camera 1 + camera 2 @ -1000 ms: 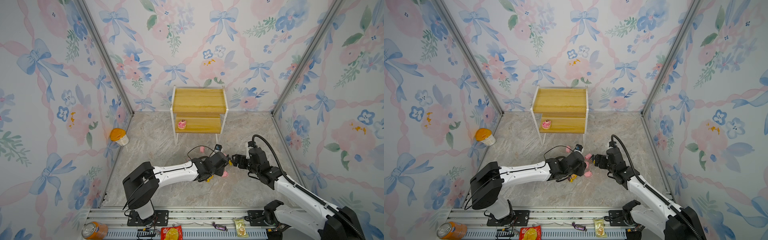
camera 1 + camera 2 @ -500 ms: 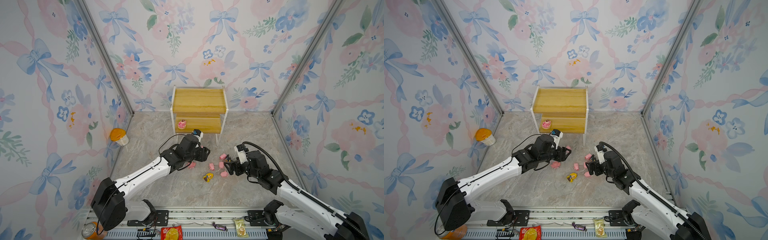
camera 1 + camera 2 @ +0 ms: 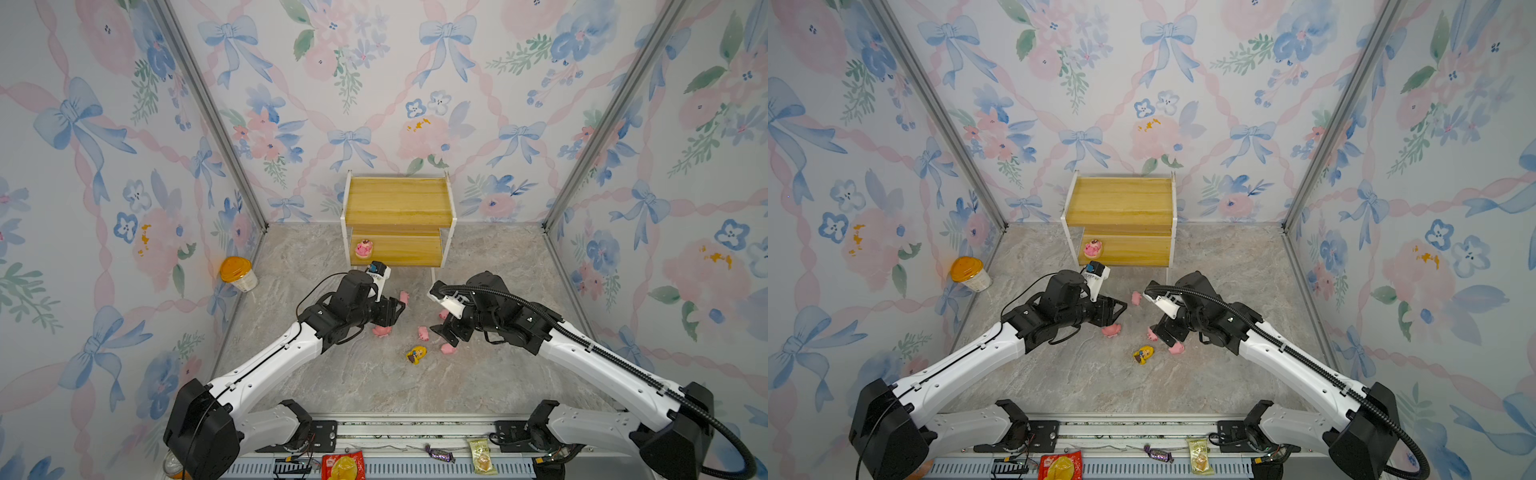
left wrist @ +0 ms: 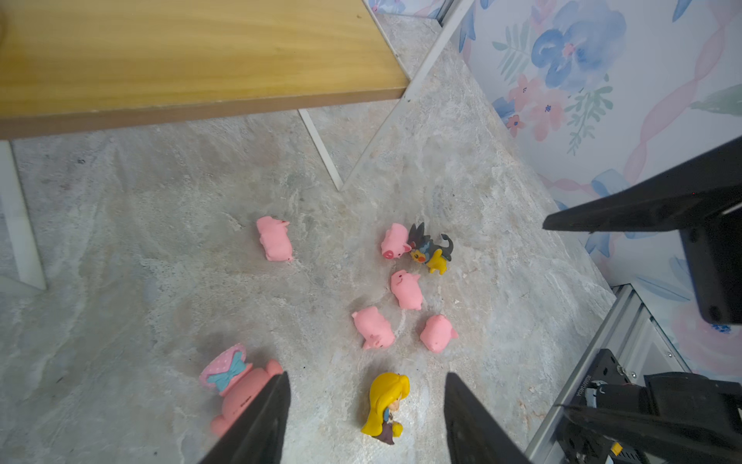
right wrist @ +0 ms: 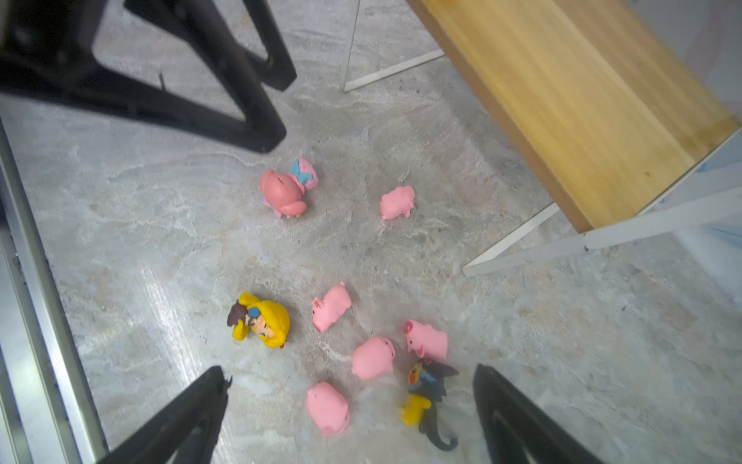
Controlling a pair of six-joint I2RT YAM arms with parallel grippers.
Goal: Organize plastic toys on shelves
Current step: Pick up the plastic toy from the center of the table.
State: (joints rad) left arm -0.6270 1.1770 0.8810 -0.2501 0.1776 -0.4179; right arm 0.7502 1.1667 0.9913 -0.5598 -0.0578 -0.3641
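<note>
five small pink pigs (image 4: 406, 289) scattered, yellow-haired doll (image 4: 385, 401) lying on side

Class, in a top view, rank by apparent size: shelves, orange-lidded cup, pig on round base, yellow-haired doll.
1. shelves
2. orange-lidded cup
3. pig on round base and yellow-haired doll: look about alike, not ranked.

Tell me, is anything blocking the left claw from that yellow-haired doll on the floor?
Nothing visible does. The open left gripper points at the yellow-haired doll, which lies on bare floor. The pink blue-hatted figure lies just outside the jaws, clear of the path.
</note>
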